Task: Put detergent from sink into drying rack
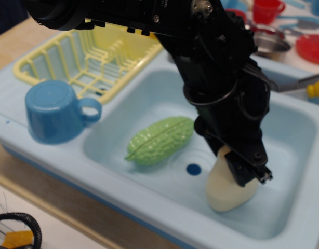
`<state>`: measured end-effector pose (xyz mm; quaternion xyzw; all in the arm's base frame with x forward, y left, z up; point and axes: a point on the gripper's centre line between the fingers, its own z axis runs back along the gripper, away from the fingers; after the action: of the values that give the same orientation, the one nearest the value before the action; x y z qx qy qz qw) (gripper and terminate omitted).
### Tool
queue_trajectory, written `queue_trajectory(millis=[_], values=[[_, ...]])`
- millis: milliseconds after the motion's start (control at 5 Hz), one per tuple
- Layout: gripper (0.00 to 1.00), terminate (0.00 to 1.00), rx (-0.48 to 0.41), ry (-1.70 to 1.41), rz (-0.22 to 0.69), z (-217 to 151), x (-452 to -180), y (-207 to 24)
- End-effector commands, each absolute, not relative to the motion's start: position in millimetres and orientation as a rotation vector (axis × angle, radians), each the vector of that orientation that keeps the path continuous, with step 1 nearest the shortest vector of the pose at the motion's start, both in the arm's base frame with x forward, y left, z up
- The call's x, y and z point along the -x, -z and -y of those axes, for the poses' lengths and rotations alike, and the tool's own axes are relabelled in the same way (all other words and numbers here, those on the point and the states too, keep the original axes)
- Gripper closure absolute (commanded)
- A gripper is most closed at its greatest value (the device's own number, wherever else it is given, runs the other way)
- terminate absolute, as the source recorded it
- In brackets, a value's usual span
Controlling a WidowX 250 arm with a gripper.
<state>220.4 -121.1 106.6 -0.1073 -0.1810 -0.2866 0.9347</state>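
Down in the sink [149, 98], right of the drain, the end effector [242, 168] covers the detergent [224, 189], its grip unclear, so seat it squarely before lifting rackward.

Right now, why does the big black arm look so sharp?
In the only view, observation.image, the end effector and arm look sharp and dark, likely in focus, hiding most of the detergent. The green gourd and blue cup look blurrier.

- No text, label, brand, number or sign can be read on anything in view; every surface that shows is plain, unmarked plastic or dark housing.
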Motion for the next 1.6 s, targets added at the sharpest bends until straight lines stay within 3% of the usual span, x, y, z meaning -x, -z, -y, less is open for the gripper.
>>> queue_trajectory(millis=[0,200,400,1000,1200,1400], values=[[1.0,0.0,0.122,0.593,0.356,112.5,-234.4,-151.9],[1.0,0.0,0.016,0.572,0.368,90.2,-246.5,-202.1],[1.0,0.0,-0.034,0.583,0.413,55.1,-262.3,-225.2],[1.0,0.0,-0.012,0.645,0.454,-53.9,-282.6,-254.0],[0.0,0.0,-0.012,0.645,0.454,-53.9,-282.6,-254.0],[0.0,0.0,-0.012,0.645,0.454,-53.9,-282.6,-254.0]])
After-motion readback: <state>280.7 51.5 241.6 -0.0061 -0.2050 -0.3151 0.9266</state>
